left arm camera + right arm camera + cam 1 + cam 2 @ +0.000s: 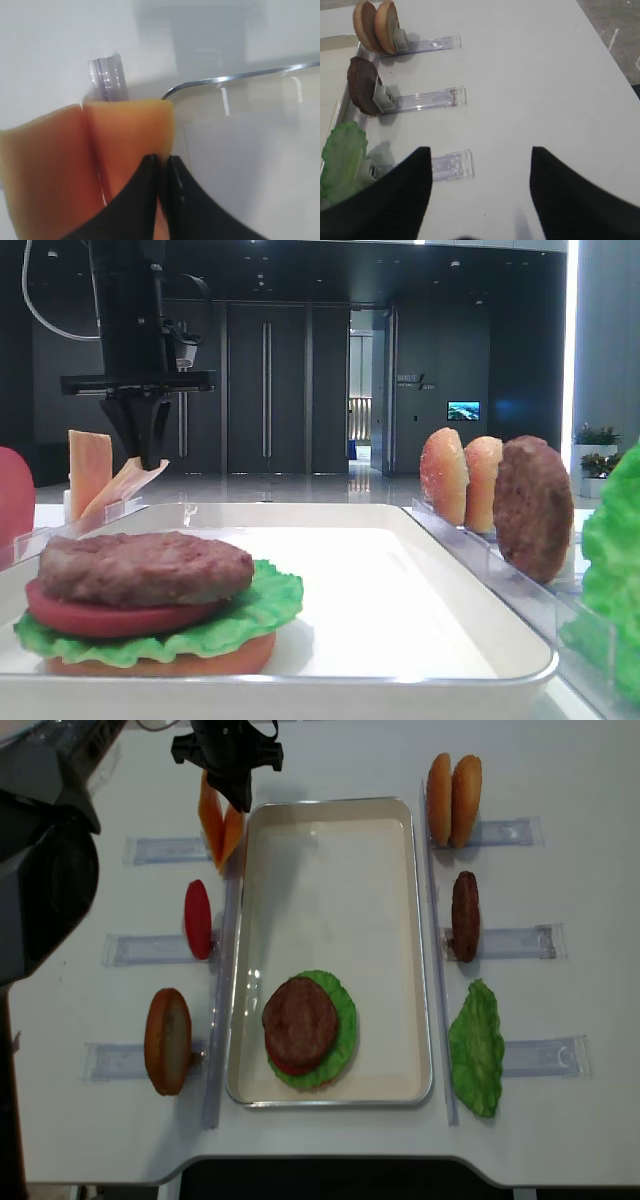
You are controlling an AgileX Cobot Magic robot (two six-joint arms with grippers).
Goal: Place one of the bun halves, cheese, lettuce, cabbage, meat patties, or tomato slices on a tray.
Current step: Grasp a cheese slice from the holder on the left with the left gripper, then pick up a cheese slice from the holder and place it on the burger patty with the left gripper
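The left tool (161, 167) is clenched on the upper edge of one cheese slice (131, 137), its two dark jaws pinched together over the thin orange material. The slice stands in a clear slotted rack (109, 80) just beside the far left corner of the tray (260, 150), and in the front exterior view it leans toward the tray. A second cheese slice (89, 472) stands upright in the same rack, next to the gripped one.

The right tool (480, 190) is released: its jaws stand wide apart above the bare tabletop (545, 75), grasping nothing, near the racks holding the bun halves (376, 20), a spare meat patty (362, 92) and a lettuce leaf (342, 162).

On the tray, a partial stack is already built at the near end: orange bun base (160, 664), lettuce (262, 608), tomato slice (105, 618) and meat patty (145, 567) on top.

Judged status: four layers are placed. The cheese is gripped but not yet lifted clear of its rack. Remaining for this step are extraction, transfer over the tray and release.
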